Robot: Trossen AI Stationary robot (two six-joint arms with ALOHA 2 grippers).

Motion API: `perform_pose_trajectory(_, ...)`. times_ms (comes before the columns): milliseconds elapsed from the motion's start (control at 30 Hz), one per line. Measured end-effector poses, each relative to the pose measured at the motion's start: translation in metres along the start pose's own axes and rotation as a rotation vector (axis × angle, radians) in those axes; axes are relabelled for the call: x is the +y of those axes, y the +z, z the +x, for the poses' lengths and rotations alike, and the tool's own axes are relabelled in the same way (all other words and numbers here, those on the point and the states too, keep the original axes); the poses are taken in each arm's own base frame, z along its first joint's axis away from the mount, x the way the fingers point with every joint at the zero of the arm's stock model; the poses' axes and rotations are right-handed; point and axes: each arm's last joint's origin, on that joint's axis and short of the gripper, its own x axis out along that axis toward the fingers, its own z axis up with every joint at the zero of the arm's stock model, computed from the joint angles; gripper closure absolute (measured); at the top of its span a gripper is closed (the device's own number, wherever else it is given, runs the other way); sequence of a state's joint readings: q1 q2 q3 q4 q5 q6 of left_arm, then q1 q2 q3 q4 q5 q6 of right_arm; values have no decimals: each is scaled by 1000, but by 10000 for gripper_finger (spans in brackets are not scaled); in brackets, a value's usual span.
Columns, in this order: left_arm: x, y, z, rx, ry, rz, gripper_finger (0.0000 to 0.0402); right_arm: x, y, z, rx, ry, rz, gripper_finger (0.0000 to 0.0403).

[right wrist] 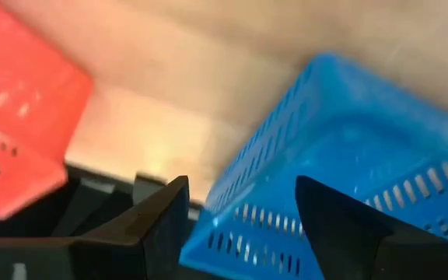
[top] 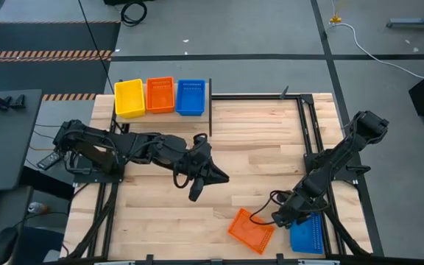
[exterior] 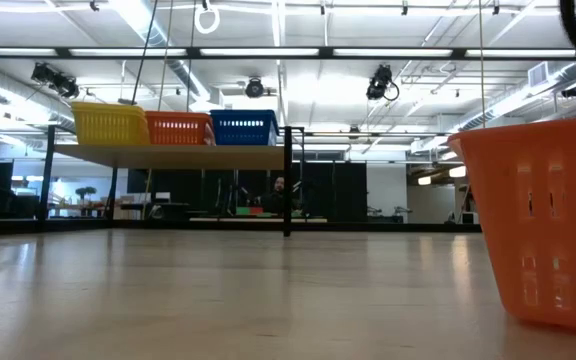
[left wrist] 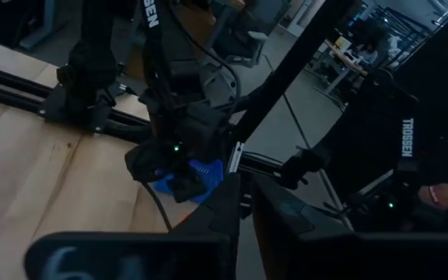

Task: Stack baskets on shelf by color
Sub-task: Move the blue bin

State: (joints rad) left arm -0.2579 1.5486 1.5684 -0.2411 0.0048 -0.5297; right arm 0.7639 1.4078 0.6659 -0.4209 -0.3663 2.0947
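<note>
- Blue basket (right wrist: 348, 155): lies at the table's near right corner, its perforated end wall and rim sitting between my right gripper's (right wrist: 239, 225) spread fingers (right wrist: 162, 225); I see no contact yet, so I judge it not gripped.
- Step in hand, as I judge it: taking this basket for the blue stack. To do it well I would bring 1 finger inside the wall and 1 outside, close on the rim away from the corner, and lift straight up before travelling.
- Orange basket (top: 252, 230): lies tilted just beside the fingers on the side away from the blue one; I would keep the wrist clear of it during the lift.
- Shelf (exterior: 168, 156): stands at the far left of the table, well apart from the right fingers; it carries a yellow stack (top: 129, 97), an orange stack (top: 160, 95) and a blue stack (top: 191, 96) in 1 row. How many baskets each holds I cannot tell.
- Left gripper (top: 195, 193): waits over mid-table, fingers (left wrist: 208, 233) pressed nearly together with nothing between them; it points toward the right arm.
- Writing: "TROSSEN" reads in white on the arm links in the left wrist view; no other label is legible.
</note>
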Motion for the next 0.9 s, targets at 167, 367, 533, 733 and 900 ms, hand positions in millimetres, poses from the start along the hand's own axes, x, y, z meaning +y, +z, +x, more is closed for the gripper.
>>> perform_pose_trajectory(167,4,2,0,-10,16,-2,370,-1,4,0,-82,16,-2,161)
perform_pose_trajectory(367,8,5,0,-23,39,-13,379,-3,6,-1,-132,11,-19,161)
perform_pose_trajectory(533,9,5,0,-30,52,-13,384,-2,8,-1,-147,19,-27,161)
perform_pose_trajectory(733,15,9,-1,-53,85,-12,382,-2,13,-3,-167,0,-50,161)
perform_pose_trajectory(900,26,20,-2,-115,98,-88,385,1,18,-5,-207,26,-40,161)
